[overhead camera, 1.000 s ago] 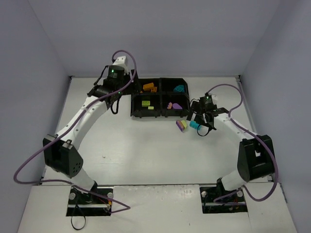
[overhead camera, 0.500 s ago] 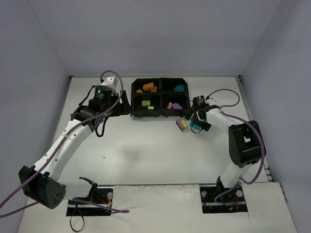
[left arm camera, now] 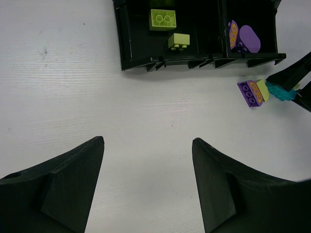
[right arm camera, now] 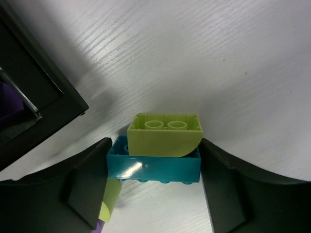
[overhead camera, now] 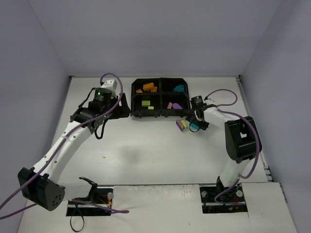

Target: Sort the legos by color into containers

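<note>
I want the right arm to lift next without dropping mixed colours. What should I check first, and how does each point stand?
1. Right gripper on the teal brick: fingers meet both its ends. Ok.
2. One colour in the grasp: a yellow-green rounded brick sits on the teal one. Not ok.
3. Target compartment: teal bricks lie in the tray's far right compartment. Ok.
4. Purple brick clear of the fingers: it lies close by. Cannot tell.
5. Left gripper out of the way: open, left of the tray. Ok.
</note>
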You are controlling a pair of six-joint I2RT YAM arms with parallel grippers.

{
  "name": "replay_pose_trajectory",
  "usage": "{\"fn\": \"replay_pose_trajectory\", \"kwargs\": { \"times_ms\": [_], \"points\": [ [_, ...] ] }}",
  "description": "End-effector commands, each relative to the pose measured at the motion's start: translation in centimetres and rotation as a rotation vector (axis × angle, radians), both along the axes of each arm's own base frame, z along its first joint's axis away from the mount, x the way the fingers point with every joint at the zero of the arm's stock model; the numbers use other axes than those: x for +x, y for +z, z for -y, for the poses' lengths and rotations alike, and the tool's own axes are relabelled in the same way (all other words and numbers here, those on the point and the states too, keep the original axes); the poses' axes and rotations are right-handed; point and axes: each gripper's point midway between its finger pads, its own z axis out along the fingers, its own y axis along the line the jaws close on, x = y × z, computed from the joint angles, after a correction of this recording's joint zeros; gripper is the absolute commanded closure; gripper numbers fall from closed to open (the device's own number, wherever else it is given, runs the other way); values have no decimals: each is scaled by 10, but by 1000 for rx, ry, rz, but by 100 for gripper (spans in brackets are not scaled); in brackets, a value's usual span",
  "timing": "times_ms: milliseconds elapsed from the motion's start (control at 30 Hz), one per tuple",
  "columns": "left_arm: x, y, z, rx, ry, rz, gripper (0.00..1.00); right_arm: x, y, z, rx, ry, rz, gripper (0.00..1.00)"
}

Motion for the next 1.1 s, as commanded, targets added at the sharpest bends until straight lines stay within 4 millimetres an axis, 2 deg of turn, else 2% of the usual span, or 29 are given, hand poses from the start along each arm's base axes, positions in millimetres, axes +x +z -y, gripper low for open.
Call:
{"fn": "replay_pose_trajectory", "kwargs": {
  "times_ms": [0, 67, 100, 133, 167, 267, 300, 367, 400, 500, 533, 600, 633, 833, 900, 1067],
  "points": [
    [7, 19, 3, -10, -7, 57, 33, 10, 9, 3, -31, -10, 46, 38],
    [7, 20, 4, -13, -13, 59, 33, 10, 14, 2, -28, -1, 58, 53],
    [8, 22, 4, -15, -12, 63, 33, 9, 17, 2, -37, 17, 64, 68],
    [9, 23, 6, -17, -18, 64, 33, 11, 28, 3, -46, 26, 95, 75],
    [11, 30, 7, -15, -26, 77, 33, 13, 50, 2, -77, 103, 141, 97],
    [12, 35, 10, -17, -44, 86, 33, 16, 80, -4, -77, 178, 219, 100],
    [12, 38, 11, -20, -52, 88, 33, 15, 102, -11, -96, 261, 270, 100],
    [12, 45, 18, -42, -85, 98, 33, 16, 127, -24, -99, 366, 348, 100],
    [12, 48, 20, -48, -100, 100, 33, 10, 147, -38, -97, 488, 405, 100],
    [9, 61, 34, -92, -172, 117, 33, -1, 189, -66, -73, 687, 549, 100],
    [8, 65, 38, -106, -194, 120, 33, -5, 204, -88, -56, 827, 620, 100],
    [5, 76, 49, -151, -249, 125, 33, -15, 222, -106, -63, 953, 683, 100],
    [5, 78, 53, -165, -257, 117, 33, -24, 227, -122, -63, 1063, 708, 100],
    [-12, 104, 84, -328, -387, 61, 29, -48, 250, -161, -15, 1304, 814, 100],
    [-13, 99, 88, -357, -377, 1, 29, -59, 261, -180, -3, 1379, 865, 100],
    [-17, 93, 95, -391, -394, -53, 28, -74, 264, -207, 31, 1482, 882, 100]
  ]
}}
